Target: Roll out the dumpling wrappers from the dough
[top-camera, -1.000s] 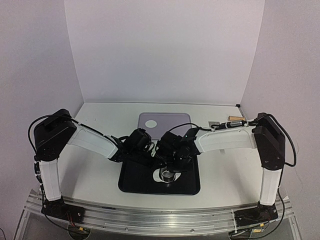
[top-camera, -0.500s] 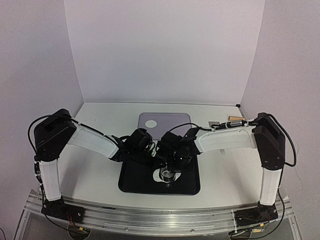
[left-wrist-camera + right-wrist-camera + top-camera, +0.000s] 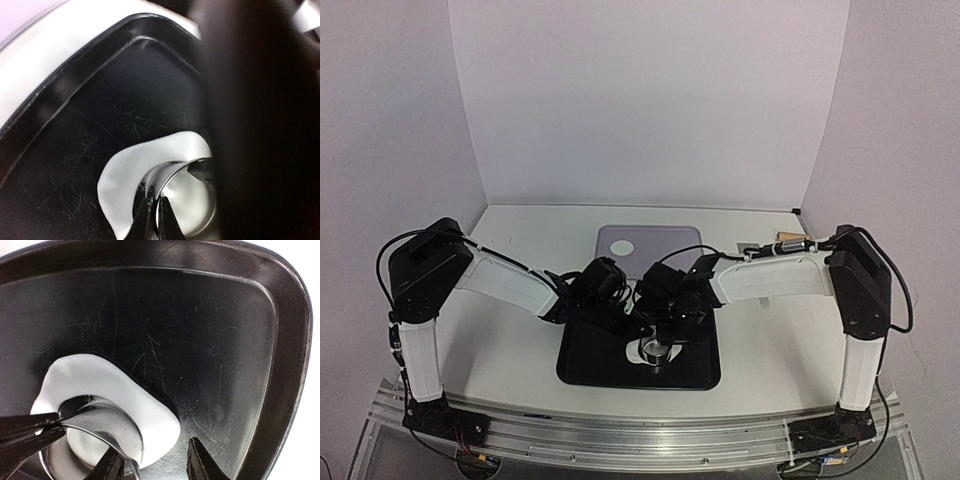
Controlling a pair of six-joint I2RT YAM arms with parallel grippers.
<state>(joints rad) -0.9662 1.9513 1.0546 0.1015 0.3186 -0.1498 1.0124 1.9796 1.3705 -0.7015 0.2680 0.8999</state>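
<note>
My left gripper point(image 3: 156, 218) is pinched shut on the metal ring's point(image 3: 172, 172) wall. The ring sits on the dough point(image 3: 95, 375) at the black tray's point(image 3: 210, 315) six o'clock. The right gripper point(image 3: 156, 466) stands open beside it. I'd press straight down, twist slightly, then lift cleanly.

This is a robotics lab test cell. The left arm point(image 3: 505, 283) and right arm point(image 3: 770, 280) are bolted to an aluminium rail point(image 3: 640, 435) at the near edge of a white tabletop point(image 3: 510, 350). Plain white panels point(image 3: 650, 100) box it in on three sides, and exposed cables point(image 3: 905, 300) loop along the arms.
</note>
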